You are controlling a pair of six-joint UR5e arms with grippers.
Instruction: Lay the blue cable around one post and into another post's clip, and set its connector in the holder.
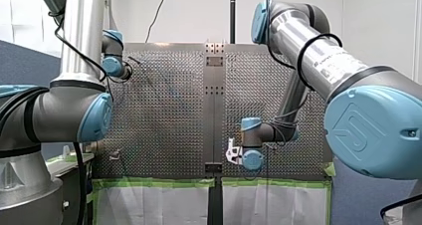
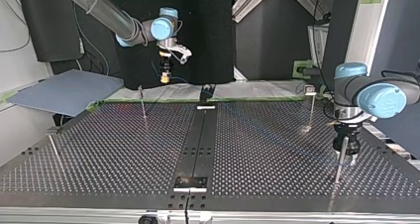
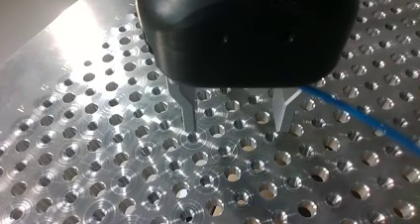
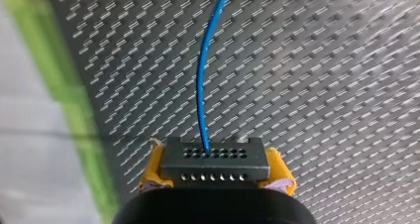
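A black multi-pin connector (image 4: 215, 162) sits between the yellow pads of my right gripper (image 4: 215, 179), which is shut on it. The blue cable (image 4: 203, 85) runs out of its face and away over the perforated plate. In the top view my right gripper (image 2: 165, 77) hangs above the table's far edge, left of the centre rail. My left gripper (image 3: 235, 130) stands open, its metal fingers (image 3: 189, 110) down at the plate with nothing between them. A stretch of the blue cable (image 3: 361, 117) lies just beside it. In the top view my left gripper (image 2: 345, 153) is right behind a thin post (image 2: 339, 162).
Other thin posts stand on the plate in the top view: one (image 2: 143, 105) at the far left, one (image 2: 53, 147) at the near left, and one with a clip head (image 2: 310, 91) at the far right. A dark centre rail (image 2: 200, 140) carries brackets (image 2: 190, 183) at both ends.
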